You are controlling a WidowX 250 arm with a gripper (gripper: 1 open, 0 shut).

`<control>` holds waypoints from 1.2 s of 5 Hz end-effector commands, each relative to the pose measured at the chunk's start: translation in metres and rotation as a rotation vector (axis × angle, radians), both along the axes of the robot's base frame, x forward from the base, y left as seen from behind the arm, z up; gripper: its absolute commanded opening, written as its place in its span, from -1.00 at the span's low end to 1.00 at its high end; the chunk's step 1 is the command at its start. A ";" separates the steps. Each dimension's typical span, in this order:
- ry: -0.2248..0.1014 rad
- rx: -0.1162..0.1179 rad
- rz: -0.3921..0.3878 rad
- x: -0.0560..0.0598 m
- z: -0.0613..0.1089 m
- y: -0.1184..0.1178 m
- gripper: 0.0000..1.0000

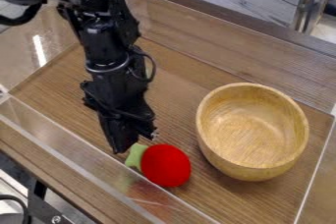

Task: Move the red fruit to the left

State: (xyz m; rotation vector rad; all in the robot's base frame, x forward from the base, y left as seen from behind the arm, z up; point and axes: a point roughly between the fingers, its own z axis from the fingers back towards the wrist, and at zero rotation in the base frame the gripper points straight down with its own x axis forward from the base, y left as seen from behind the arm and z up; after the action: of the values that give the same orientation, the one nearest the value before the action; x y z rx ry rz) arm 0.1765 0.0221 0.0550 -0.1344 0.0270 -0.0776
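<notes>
Tool (133,138) clenched and pointing down, its tips at the green cap of the red fruit (165,166), which rests on the worktop (197,66) near the wooden bowl (252,130). Whether the cap is pinched cannot be told. Grasp stage, apparently; next comes a steady shift leftward without losing the fruit.

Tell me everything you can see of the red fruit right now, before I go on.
The red fruit is a small, rounded, bright red toy with a matte, soft-looking surface. Its light green leafy cap points left in the picture, so it lies on its side on the wooden table, near the front edge. The gripper points down with its shut tips right at the cap; whether they pinch it cannot be told. The fruit sits apart from the wooden bowl to its right.
</notes>
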 end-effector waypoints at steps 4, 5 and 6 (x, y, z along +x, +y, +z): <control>-0.048 -0.016 0.002 0.006 0.030 -0.001 -1.00; -0.047 -0.020 -0.071 0.007 0.039 -0.010 -1.00; -0.046 -0.023 -0.076 0.006 0.041 -0.012 1.00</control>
State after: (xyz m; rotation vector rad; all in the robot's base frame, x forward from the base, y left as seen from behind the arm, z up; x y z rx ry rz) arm 0.1729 0.0101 0.0846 -0.1687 0.0380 -0.1433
